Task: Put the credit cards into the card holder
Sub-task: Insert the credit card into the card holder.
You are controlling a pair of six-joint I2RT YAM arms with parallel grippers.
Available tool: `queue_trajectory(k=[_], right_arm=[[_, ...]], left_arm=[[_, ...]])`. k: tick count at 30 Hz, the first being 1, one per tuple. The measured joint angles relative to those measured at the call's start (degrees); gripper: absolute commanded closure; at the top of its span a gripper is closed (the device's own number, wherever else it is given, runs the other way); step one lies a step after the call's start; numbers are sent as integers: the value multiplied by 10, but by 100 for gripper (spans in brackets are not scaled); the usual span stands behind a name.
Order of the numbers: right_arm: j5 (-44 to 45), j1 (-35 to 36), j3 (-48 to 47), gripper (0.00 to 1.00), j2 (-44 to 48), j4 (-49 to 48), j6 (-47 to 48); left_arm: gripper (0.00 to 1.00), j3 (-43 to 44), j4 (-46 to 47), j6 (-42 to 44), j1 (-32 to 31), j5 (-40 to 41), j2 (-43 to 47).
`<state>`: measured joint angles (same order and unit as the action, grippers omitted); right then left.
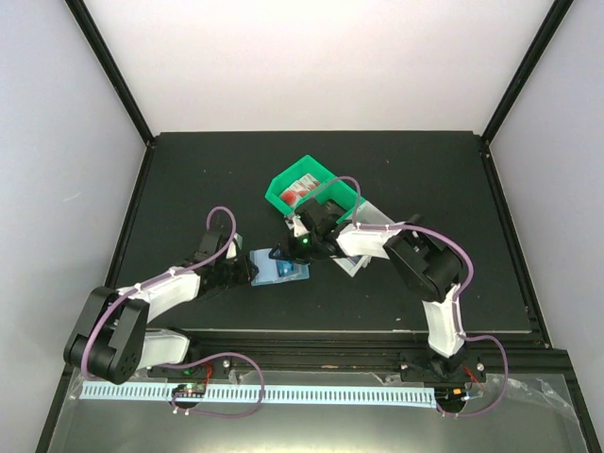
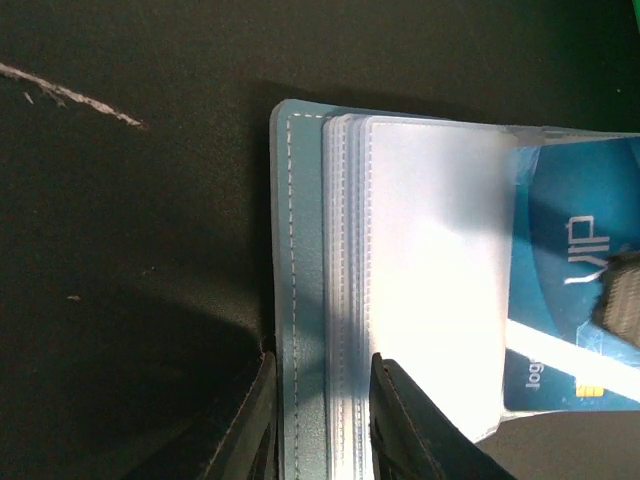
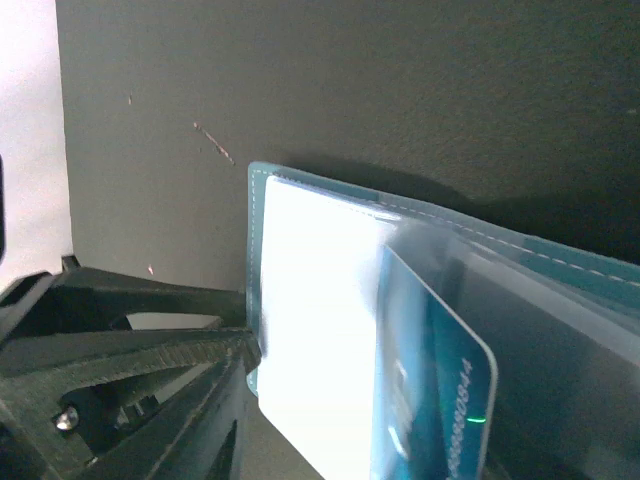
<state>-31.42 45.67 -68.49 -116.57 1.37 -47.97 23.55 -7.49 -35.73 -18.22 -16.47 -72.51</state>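
The teal card holder point(image 1: 265, 260) lies open on the black mat, its clear sleeves fanned out point(image 2: 430, 270). My left gripper point(image 2: 320, 365) is shut on the holder's stitched spine edge point(image 1: 241, 271). A blue credit card point(image 2: 575, 300) sits partly inside a sleeve, its outer end sticking out point(image 3: 430, 400). My right gripper point(image 1: 300, 247) hovers over that end. One of its fingers point(image 2: 622, 298) shows as a dark blur above the card. In the right wrist view nothing pinches the card, so the jaws stand open. More red-and-white credit cards point(image 1: 302, 189) lie in the green bin.
The green bin point(image 1: 276, 195) stands just behind the holder. A pale bin point(image 1: 374, 217) sits partly under the right arm. The black mat point(image 1: 189, 189) ends at a raised frame on the left, right and front.
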Motion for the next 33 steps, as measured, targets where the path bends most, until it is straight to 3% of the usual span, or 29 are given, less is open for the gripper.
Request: queue_trajectory(k=[9,19,26,33], right_arm=[[42,7,12,48,37,18,4],[77,10,28,61,51,51,14],[88,10,45,62,77,60,16],[92,10,55,80,83,71,11]], left_arm=[[71,-5,0,0,0,-6,5],[71,-6,-2,0,0,-10,9],[71,-7,-2,0,0,-12,9],[71,-7,-2,-1,0,-14,9]])
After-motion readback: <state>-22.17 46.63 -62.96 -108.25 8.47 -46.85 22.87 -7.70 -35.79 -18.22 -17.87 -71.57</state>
